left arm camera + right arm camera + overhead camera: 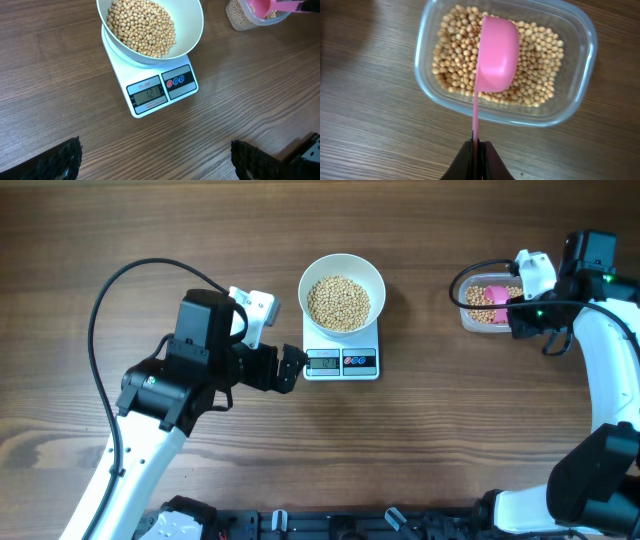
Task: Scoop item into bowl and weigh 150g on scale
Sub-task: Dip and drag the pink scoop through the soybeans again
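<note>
The white bowl (342, 292) sits on the white scale (341, 360) at the table's middle, well filled with beige beans (338, 302). The scale's display (147, 94) is lit. My left gripper (297, 368) rests just left of the scale, open and empty, its fingertips (65, 160) wide apart over bare wood. My right gripper (479, 150) is shut on the thin handle of a pink scoop (496, 54). The scoop's bowl hangs, turned on its side, over more beans (540, 65) in a clear plastic tub (577, 95).
The clear tub (487, 305) stands at the far right, beside the right arm (600, 350). The left arm (180, 380) and its black cable cross the left side. Bare wooden tabletop lies between the scale and the tub.
</note>
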You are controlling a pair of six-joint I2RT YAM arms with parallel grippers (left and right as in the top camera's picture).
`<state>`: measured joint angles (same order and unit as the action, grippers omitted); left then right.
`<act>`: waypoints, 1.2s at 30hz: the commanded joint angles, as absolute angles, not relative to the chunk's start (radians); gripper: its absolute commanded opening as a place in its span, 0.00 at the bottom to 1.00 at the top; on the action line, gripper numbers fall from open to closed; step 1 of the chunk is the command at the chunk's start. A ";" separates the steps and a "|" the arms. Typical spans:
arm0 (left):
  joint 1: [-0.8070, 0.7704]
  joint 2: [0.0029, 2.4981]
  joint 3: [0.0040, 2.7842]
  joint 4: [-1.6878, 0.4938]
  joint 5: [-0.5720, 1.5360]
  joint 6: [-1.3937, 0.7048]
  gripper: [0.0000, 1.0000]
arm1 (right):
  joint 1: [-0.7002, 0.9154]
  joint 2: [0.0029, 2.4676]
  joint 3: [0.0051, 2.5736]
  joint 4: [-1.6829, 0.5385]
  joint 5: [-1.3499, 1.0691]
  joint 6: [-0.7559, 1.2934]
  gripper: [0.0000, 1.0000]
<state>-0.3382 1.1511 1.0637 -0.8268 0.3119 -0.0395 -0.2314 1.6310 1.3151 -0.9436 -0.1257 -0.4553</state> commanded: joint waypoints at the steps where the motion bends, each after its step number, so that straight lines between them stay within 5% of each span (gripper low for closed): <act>1: -0.332 1.145 1.064 -0.827 0.320 -0.045 1.00 | -0.227 1.647 1.314 -0.948 -0.243 -0.472 0.04; 36: -0.332 1.145 1.064 -0.827 0.321 -0.045 1.00 | -0.389 1.648 1.314 -0.982 -0.463 -0.354 0.04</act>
